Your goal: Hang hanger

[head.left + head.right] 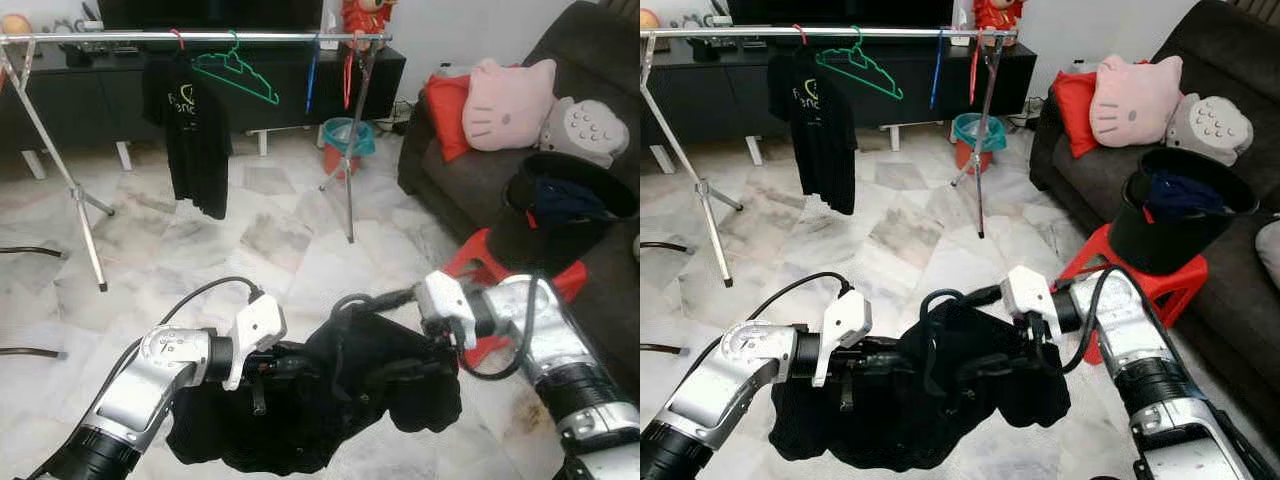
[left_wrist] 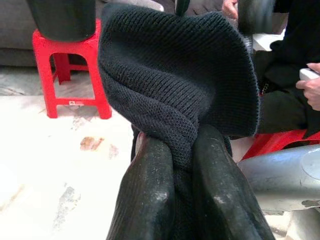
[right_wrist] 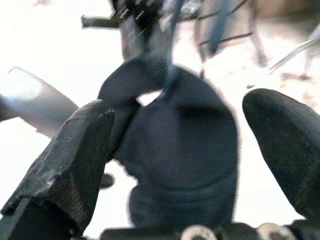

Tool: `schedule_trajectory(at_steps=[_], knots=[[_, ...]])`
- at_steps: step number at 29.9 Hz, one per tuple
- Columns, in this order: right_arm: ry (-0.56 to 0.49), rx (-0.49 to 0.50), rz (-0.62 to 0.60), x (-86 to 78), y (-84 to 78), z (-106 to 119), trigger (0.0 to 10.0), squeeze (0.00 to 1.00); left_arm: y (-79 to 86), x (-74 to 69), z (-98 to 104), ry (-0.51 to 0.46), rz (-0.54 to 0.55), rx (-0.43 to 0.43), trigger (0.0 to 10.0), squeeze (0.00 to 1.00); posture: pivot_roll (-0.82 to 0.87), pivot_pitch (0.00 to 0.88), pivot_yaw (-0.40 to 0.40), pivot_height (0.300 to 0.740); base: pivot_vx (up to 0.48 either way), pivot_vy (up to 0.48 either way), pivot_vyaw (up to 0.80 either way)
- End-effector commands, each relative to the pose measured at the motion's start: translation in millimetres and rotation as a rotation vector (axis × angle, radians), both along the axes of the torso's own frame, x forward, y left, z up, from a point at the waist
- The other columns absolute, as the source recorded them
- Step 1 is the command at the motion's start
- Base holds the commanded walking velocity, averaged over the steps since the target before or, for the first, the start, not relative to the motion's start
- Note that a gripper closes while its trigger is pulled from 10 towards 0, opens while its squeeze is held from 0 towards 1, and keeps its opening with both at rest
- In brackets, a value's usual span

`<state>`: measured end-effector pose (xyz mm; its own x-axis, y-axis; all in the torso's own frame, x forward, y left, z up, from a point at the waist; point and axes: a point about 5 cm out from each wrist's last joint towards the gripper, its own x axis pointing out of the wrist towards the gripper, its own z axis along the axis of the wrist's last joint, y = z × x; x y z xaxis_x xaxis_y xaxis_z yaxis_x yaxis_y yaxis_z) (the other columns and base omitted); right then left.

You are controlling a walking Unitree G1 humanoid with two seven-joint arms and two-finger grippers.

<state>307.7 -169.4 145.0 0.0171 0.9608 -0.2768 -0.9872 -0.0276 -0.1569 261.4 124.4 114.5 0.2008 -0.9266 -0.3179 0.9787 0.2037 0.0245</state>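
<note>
A black knit garment (image 1: 330,410) hangs low in front of me between both arms, above the marble floor. A thin black loop (image 1: 338,315), seemingly a hanger's hook, sticks up out of its top. My left gripper (image 1: 288,366) is shut on a fold of the fabric (image 2: 175,75), pinched between both fingers (image 2: 150,200). My right gripper (image 1: 428,362) is at the garment's right side. Its fingers (image 3: 75,155) stand wide apart with a bunch of the cloth (image 3: 185,150) between them, touching one finger only. The clothes rack's rail (image 1: 200,37) runs across the far side.
On the rail hang a black T-shirt (image 1: 190,125), a green hanger (image 1: 235,70), a blue one (image 1: 312,75) and a red one (image 1: 348,75). A black bucket (image 1: 560,210) sits on a red stool (image 1: 480,265) by the sofa (image 1: 450,170). A person's hand (image 2: 311,89) is nearby.
</note>
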Motion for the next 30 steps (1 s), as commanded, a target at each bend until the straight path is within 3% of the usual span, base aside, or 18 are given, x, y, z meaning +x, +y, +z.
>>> schedule_trajectory(at_steps=[1, 8, 9, 10, 11, 12, 13, 15, 16, 17, 18, 19, 20, 21, 22, 23, 28, 30], knots=[[-0.024, 0.013, -0.027, -2.4, -10.9, 8.3, 10.0, 1.00, 1.9, -0.6, -0.7, -0.017, 0.008, -0.012, 0.0, 0.00, 0.02, 0.000, -0.074, 0.740, 0.000, 0.000, 0.00], [-0.045, 0.000, -0.108, -6.4, -21.7, 4.2, 10.0, 1.00, 6.0, 2.8, -4.5, -0.021, 0.058, -0.021, 0.0, 0.00, 0.01, 0.000, -0.072, 0.740, 0.000, 0.000, 0.00], [-0.083, 0.016, -0.199, -2.6, -24.8, 3.2, 10.0, 0.00, 8.6, 5.8, -6.1, -0.034, 0.103, -0.022, 0.0, 0.00, 0.01, 0.000, -0.071, 0.740, 0.000, 0.000, 0.00], [-0.083, 0.016, -0.199, -2.6, -24.8, 3.2, 10.0, 0.00, 8.6, 5.8, -6.1, -0.034, 0.103, -0.022, 0.0, 0.00, 0.01, 0.000, -0.071, 0.740, 0.000, 0.000, 0.00], [-0.125, 0.044, -0.347, 5.1, -30.3, 1.8, 10.0, 0.00, 12.9, 9.7, -8.5, -0.066, 0.166, -0.018, 0.0, 0.00, 0.01, 0.000, -0.069, 0.740, 0.000, 0.000, 0.00], [-0.136, 0.053, -0.395, 7.5, -32.1, 1.4, 10.0, 0.00, 14.6, 11.2, -9.2, -0.082, 0.190, -0.015, 0.0, 0.00, 0.01, 0.000, -0.067, 0.740, 0.000, 0.000, 0.00], [-0.156, 0.064, -0.461, 10.7, -34.9, 0.6, 10.0, 0.00, 16.9, 13.8, -10.8, -0.093, 0.227, -0.012, 2.0, 0.00, 0.01, 0.000, -0.067, 0.740, 0.000, 0.000, 0.00], [-0.196, 0.098, -0.630, 16.9, -42.9, -2.5, 10.0, 0.00, 23.5, 17.4, -15.8, -0.093, 0.312, -0.026, 1.9, 0.00, 0.01, 0.000, -0.063, 0.740, 0.000, 0.000, 0.00], [-0.192, 0.108, -0.733, 20.3, -48.0, -6.6, 10.0, 0.00, 27.1, 20.1, -17.6, -0.112, 0.369, -0.031, 2.4, 0.00, 0.00, 0.000, -0.060, 0.740, 0.000, 0.000, 0.00], [-0.197, 0.122, -0.966, 25.6, -60.8, -16.5, 10.0, 0.00, 34.8, 26.4, -20.7, -0.145, 0.499, -0.040, 6.5, 0.00, 0.00, 0.000, -0.060, 0.740, 0.000, 0.000, 0.00], [-0.188, 0.128, -1.027, 26.2, -64.5, -20.1, 10.0, 0.00, 37.1, 28.2, -21.6, -0.153, 0.536, -0.041, 6.5, 0.00, 0.00, 0.000, -0.060, 0.740, 0.000, 0.000, 0.00], [-0.163, 0.167, -1.132, 22.1, -70.3, -30.7, 10.0, 0.00, 45.5, 32.8, -24.6, -0.192, 0.654, -0.033, 9.1, 0.00, 0.01, 0.000, -0.055, 0.740, 0.000, 0.000, 0.00], [-0.163, 0.167, -1.132, 22.1, -70.3, -30.7, 10.0, 0.00, 45.5, 32.8, -24.6, -0.192, 0.654, -0.033, 9.1, 0.00, 0.01, 0.000, -0.055, 0.740, 0.000, 0.000, 0.00], [-0.141, 0.202, -1.234, 18.4, -75.0, -40.2, 10.0, 0.00, 49.8, 33.6, -26.7, -0.193, 0.728, -0.060, 10.0, 0.00, 0.01, 0.000, -0.055, 0.740, 0.000, 0.000, 0.00], [-0.141, 0.202, -1.234, 18.4, -75.0, -40.2, 10.0, 0.00, 49.8, 33.6, -26.7, -0.193, 0.728, -0.060, 10.0, 0.00, 0.01, 0.000, -0.055, 0.740, 0.000, 0.000, 0.00], [-0.115, 0.220, -1.333, 14.5, -78.4, -51.3, 10.0, 0.00, 53.3, 34.4, -28.1, -0.193, 0.802, -0.089, 10.0, 0.00, 0.01, 0.000, -0.054, 0.740, 0.000, 0.000, 0.00], [-0.039, 0.259, -1.528, 4.7, -77.1, -78.1, 10.0, 0.00, 63.0, 35.7, -33.3, -0.233, 1.018, -0.143, 10.0, 0.00, 0.00, 0.000, -0.049, 0.740, 0.000, 0.000, 0.00], [-0.039, 0.239, -1.547, 1.1, -73.9, -84.9, 10.0, 0.00, 65.7, 35.0, -34.4, -0.243, 1.065, -0.163, 10.0, 0.00, 0.00, 0.000, -0.045, 0.740, 0.000, 0.000, 0.00]])
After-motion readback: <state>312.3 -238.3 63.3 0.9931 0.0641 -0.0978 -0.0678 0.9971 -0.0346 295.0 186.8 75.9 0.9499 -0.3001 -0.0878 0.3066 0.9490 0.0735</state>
